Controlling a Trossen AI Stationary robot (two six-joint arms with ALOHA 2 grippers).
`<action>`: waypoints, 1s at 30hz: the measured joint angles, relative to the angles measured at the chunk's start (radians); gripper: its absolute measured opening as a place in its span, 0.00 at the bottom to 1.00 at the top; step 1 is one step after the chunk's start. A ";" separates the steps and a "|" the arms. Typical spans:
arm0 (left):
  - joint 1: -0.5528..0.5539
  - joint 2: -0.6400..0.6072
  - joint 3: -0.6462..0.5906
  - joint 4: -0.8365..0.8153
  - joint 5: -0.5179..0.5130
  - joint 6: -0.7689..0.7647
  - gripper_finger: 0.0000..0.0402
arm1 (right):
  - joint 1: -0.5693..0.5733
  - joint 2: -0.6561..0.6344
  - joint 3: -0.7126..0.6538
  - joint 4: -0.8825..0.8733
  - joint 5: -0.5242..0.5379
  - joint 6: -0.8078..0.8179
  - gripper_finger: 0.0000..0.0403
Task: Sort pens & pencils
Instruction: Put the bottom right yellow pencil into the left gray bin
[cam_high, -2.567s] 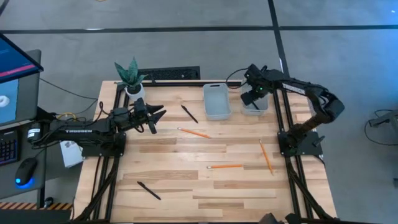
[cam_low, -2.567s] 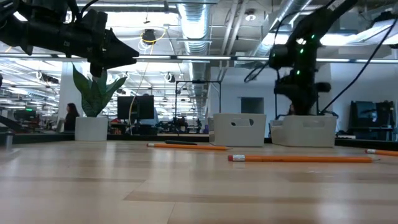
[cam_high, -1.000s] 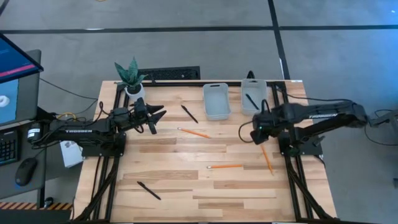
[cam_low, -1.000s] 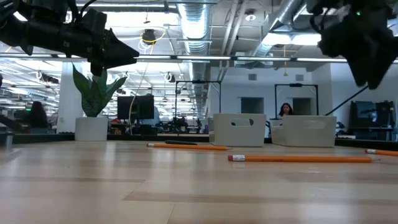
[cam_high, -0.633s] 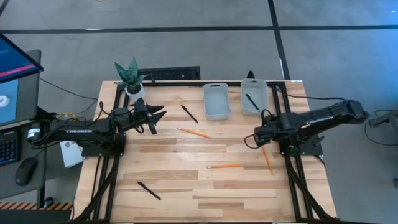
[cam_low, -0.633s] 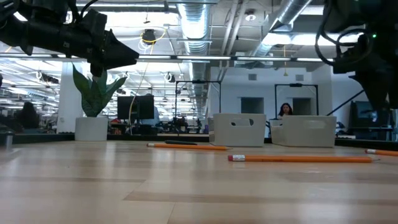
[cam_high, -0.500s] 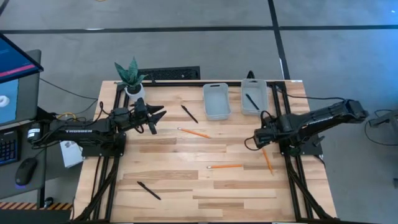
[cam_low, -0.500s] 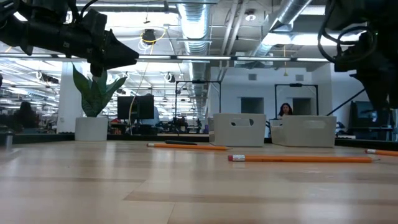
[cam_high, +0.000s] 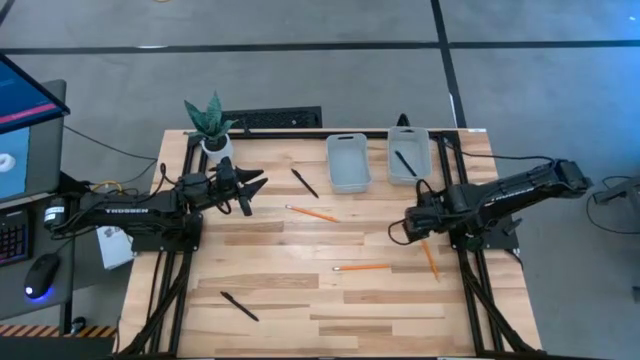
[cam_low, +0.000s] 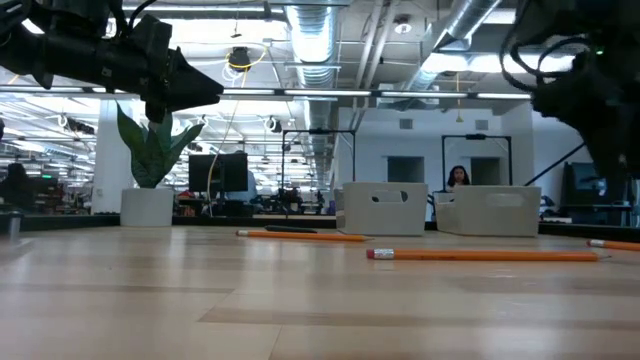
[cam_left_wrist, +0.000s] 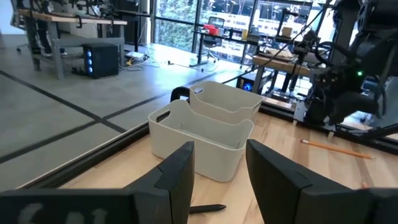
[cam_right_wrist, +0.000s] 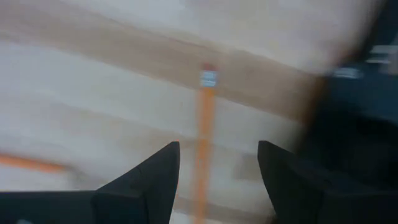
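Three orange pencils lie flat on the table: one mid-table, one nearer the front, one at the right. Two black pens lie on the table, and another lies in the right bin. My right gripper hovers open just above the right pencil, which runs between its fingers untouched, eraser end ahead. My left gripper waits open and holding nothing, high over the table's left side.
Two pale bins stand side by side at the far edge, the left one and the right one. A potted plant stands at the far left corner. Mostly bare wood lies between the pencils and the near edge.
My right gripper has moved from over the right bin toward the table's near edge and come over the far end of the right pencil. The pens and pencils have stayed where they were.
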 joint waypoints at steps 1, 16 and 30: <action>0.000 0.000 0.000 0.000 0.000 -0.001 0.34 | 0.002 0.000 -0.005 0.040 0.000 -0.001 0.59; 0.000 0.000 0.000 -0.017 0.000 -0.007 0.34 | 0.000 0.097 -0.117 0.246 -0.001 0.024 0.59; 0.000 0.000 0.000 -0.022 0.000 -0.008 0.34 | 0.001 0.275 -0.118 0.264 -0.053 0.017 0.59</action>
